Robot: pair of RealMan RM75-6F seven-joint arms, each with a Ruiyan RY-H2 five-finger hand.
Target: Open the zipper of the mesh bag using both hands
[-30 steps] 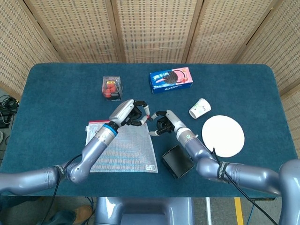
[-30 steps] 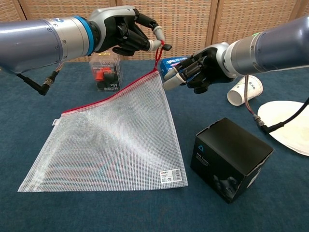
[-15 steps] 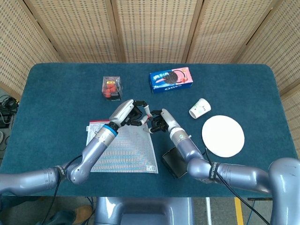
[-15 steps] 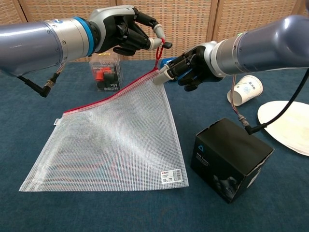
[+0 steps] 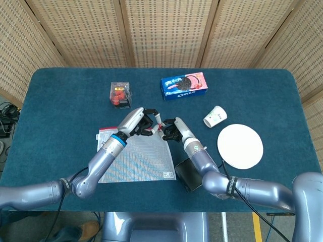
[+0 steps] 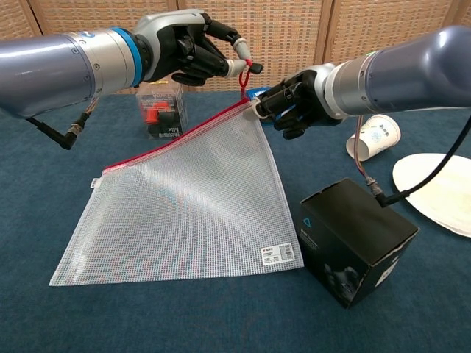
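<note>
The white mesh bag (image 6: 188, 209) with a red zipper along its top edge lies on the blue table, its right top corner lifted. My left hand (image 6: 193, 50) pinches the red zipper pull cord (image 6: 245, 79) above that corner. My right hand (image 6: 294, 103) pinches the bag's top right corner just below the pull. In the head view the two hands meet mid-table, the left hand (image 5: 139, 122) beside the right hand (image 5: 172, 132), with the bag (image 5: 135, 162) spread below them. The zipper looks closed along the edge.
A black box (image 6: 357, 239) stands close to the bag's right edge. A paper cup (image 6: 375, 136) lies on its side by a white plate (image 6: 441, 191) at the right. An Oreo box (image 5: 184, 84) and a clear box with red contents (image 5: 120, 94) sit farther back.
My right hand has moved left and taken hold of the bag's raised corner. The bag has slid a little to the right. The left hand keeps its hold on the pull.
</note>
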